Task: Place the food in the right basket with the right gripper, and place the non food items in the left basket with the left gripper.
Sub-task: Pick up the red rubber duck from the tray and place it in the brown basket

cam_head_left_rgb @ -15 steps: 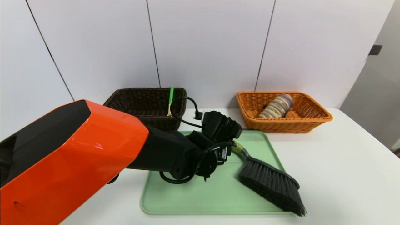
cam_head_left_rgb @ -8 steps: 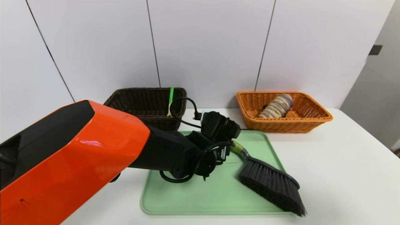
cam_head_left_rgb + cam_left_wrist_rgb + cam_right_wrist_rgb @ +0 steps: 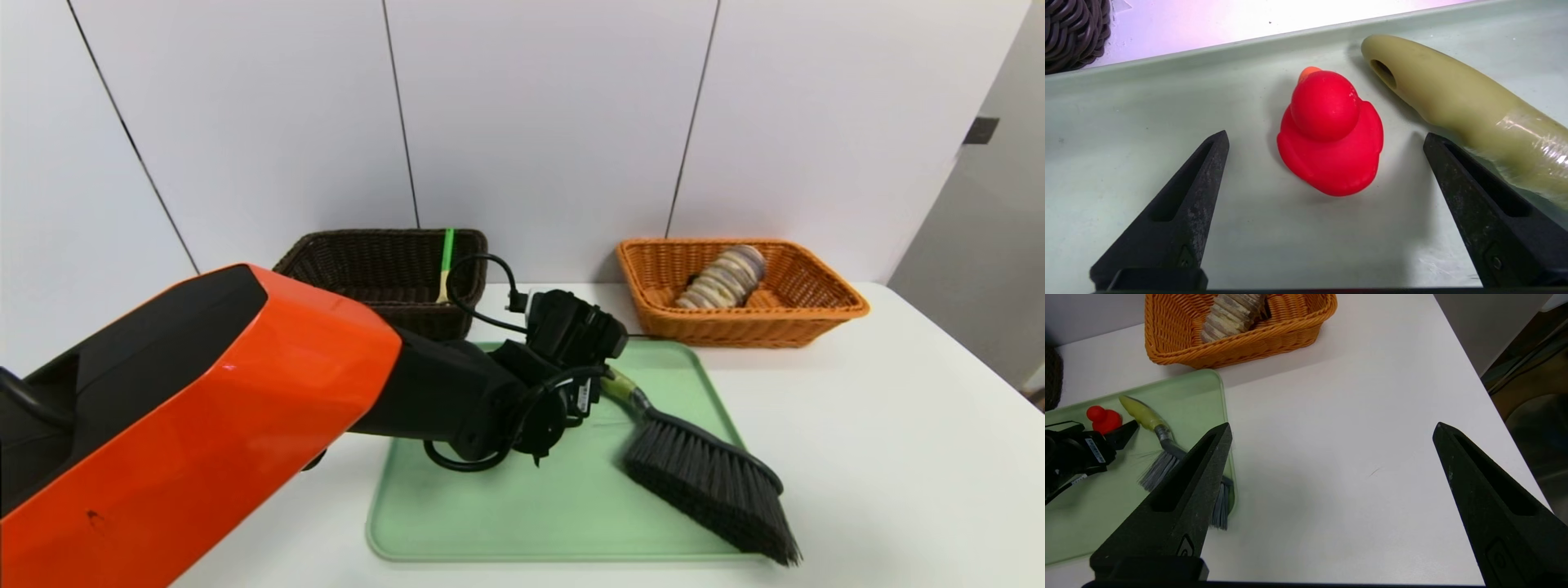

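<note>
We have the left tool (image 3: 1326, 132) wide open and empty over the green tray (image 3: 522, 514), red toy (image 3: 1331, 134) between its fingers, brush (image 3: 710, 482) handle crowding one finger, dark basket (image 3: 384, 306) behind; right tool (image 3: 1333, 424), open and empty, above the bench (image 3: 1339, 490).

Smooth, rubbery red toy (image 3: 1331, 134); glossy clear film over the brush's matt plastic handle (image 3: 1453, 94); woven wicker orange basket (image 3: 743, 327).

head: high, forward-down | left wrist: close-up, down | shared: tray (image 3: 522, 514)
</note>
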You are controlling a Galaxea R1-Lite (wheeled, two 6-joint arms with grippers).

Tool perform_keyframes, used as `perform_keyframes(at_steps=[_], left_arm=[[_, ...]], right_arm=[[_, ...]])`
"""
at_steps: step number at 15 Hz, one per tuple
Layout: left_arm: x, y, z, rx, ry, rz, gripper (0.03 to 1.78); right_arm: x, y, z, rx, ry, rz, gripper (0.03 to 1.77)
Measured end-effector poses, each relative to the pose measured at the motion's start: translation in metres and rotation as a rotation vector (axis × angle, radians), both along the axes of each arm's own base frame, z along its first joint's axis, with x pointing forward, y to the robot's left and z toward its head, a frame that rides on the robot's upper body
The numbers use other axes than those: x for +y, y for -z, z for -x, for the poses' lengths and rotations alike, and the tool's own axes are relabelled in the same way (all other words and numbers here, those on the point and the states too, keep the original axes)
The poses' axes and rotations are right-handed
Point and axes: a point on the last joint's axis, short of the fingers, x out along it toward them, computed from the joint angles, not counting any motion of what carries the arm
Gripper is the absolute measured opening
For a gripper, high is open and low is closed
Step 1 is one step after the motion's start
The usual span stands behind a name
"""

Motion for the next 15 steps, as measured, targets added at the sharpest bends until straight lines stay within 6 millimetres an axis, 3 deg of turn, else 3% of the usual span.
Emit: perform_keyframes(at_steps=[2,6,9,15], left_arm=[[-0.001,0.001,0.000,0.000,0.001,-0.001,1.60],[0.000,0.002,-0.002,0.000,-0.004,0.001,0.99],[0.000,0.002,-0.003,0.000,-0.005,0.000,0.70],[0.003,-0.012,0.001,0.001,0.026,0.030,0.67]], right_arm=[[0.000,0.000,0.000,0.001,-0.005,-0.002,1.70],[0.000,0.000,0.000,-0.001,-0.007,-0.002,1.70],[0.000,0.000,-0.001,0.001,-0.007,-0.002,1.70],[0.000,0.000,-0.001,0.004,-0.006,-0.003,1.70]])
